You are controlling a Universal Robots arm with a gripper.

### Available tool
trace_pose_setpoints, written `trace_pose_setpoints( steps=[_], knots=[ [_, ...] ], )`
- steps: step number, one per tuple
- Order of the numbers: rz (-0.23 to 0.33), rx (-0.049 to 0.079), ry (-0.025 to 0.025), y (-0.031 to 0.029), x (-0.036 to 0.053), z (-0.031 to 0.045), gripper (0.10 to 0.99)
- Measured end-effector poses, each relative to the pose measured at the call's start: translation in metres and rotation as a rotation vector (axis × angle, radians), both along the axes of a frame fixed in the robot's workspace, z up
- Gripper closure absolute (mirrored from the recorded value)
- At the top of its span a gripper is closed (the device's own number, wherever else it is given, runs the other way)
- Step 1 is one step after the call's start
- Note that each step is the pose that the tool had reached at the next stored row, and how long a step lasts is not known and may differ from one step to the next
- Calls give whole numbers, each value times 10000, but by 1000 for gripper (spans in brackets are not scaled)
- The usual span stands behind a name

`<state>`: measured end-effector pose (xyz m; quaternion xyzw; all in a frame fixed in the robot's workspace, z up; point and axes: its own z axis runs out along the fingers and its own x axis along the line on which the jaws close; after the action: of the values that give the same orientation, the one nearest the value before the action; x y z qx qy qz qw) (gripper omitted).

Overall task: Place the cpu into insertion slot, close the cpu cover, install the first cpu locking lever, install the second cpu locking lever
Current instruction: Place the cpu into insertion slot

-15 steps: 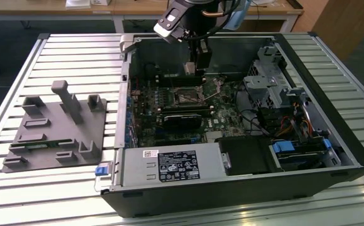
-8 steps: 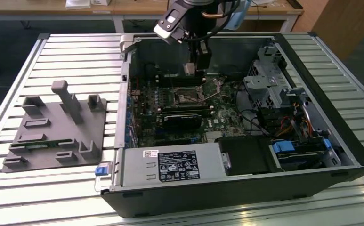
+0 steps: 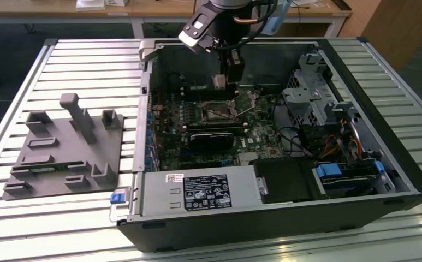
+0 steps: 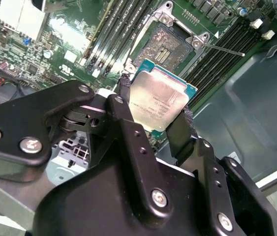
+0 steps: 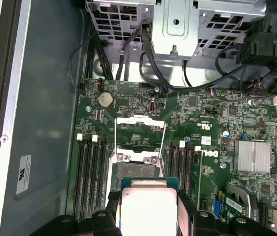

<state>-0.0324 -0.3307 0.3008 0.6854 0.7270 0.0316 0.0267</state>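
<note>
Claw (image 4: 156, 100) grips the cpu (image 4: 164, 93) above the motherboard (image 4: 54, 59).
The cpu hangs near the open insertion slot (image 4: 164, 45), whose cpu cover (image 5: 139, 132) lies flipped back.

Exterior high, wrist views near insertion slot (image 4: 165, 46) (image 5: 137, 170)
</note>
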Motion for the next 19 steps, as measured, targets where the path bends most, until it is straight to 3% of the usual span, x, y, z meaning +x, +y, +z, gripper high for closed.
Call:
trace_pose_setpoints(
  steps=[12, 13, 19],
  knots=[
    [0, -1, 30, 16, 0, -189, 545],
    [0, -1, 29, 16, 0, -339, 545],
    [0, -1, 29, 17, 0, -377, 545]
  ],
)
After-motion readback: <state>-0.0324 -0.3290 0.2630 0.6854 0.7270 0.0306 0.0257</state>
